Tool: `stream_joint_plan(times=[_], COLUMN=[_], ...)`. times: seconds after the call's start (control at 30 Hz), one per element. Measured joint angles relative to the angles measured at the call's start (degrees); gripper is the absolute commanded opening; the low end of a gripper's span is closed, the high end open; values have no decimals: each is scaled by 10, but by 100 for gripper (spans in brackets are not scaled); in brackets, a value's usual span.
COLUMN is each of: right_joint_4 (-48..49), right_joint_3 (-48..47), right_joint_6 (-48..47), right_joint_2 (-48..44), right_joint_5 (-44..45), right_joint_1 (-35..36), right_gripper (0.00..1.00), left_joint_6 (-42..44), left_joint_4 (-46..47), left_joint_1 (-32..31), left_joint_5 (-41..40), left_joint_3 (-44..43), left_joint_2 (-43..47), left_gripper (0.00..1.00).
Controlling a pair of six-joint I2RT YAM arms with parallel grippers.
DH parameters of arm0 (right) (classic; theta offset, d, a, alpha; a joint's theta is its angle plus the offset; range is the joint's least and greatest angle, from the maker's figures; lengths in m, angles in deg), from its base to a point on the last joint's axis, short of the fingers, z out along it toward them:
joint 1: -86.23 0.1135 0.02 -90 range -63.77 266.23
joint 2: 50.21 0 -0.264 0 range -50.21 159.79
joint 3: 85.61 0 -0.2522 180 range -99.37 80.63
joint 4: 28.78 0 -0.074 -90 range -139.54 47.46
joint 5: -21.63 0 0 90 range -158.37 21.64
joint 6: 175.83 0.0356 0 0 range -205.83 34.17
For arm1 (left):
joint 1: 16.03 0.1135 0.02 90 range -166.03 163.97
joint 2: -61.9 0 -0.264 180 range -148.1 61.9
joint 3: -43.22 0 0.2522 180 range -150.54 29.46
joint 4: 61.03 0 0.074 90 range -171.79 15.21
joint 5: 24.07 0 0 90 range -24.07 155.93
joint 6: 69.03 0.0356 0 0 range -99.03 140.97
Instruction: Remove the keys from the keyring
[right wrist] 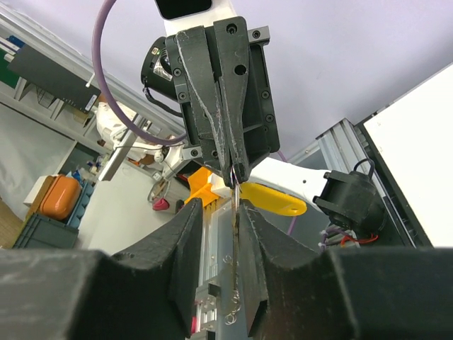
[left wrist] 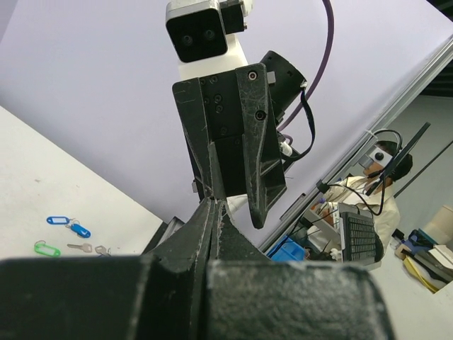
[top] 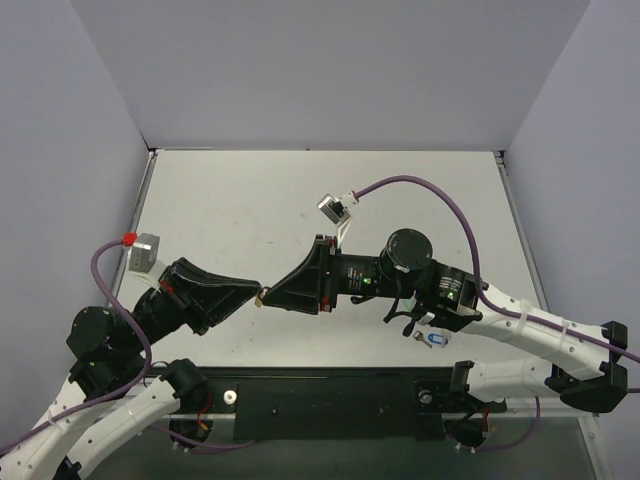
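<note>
My left gripper point(top: 256, 297) and right gripper point(top: 270, 293) meet tip to tip above the table's near middle. In the right wrist view the left gripper point(right wrist: 233, 177) is shut on the thin silver keyring point(right wrist: 233, 172). A yellow key point(right wrist: 272, 198) tag hangs beside its tips. A thin metal key blade point(right wrist: 234, 234) hangs down edge-on between the fingers of my right gripper point(right wrist: 219, 205). It lies against the right finger, with a gap to the left one. Small silver rings point(right wrist: 232, 312) dangle at its lower end. In the left wrist view the left gripper point(left wrist: 214, 203) is shut below the right gripper point(left wrist: 233, 205).
Loose blue tags point(left wrist: 80, 230), a green tag point(left wrist: 47, 248) and a bare key point(left wrist: 79, 247) lie on the white table point(left wrist: 42, 184). A blue tag point(top: 436, 340) lies under the right arm near the front edge. Purple cables arc over both arms.
</note>
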Motion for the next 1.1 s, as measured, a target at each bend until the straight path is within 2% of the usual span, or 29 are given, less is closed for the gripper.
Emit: stream_joint_plan(times=[0.37,0.5,0.8,1.1], right_joint_4=[2,1,-57,-129], right_joint_3=[5,5,-23,-51], right_joint_6=[0,0,-10,-43], right_joint_2=[0,0,8,14], right_joint_5=[0,0,18,30], right_joint_1=[0,0,0,4], right_gripper=[13,0,0,0], left_joint_6=[2,2,16,58], left_joint_4=[-5,-5,-14,-99], left_joint_1=[0,0,0,0], left_joint_5=[-9,-9,-9,8], left_joint_3=[0,0,-1,-40], left_joint_2=[4,4,7,-8], left_gripper=[0,0,0,0])
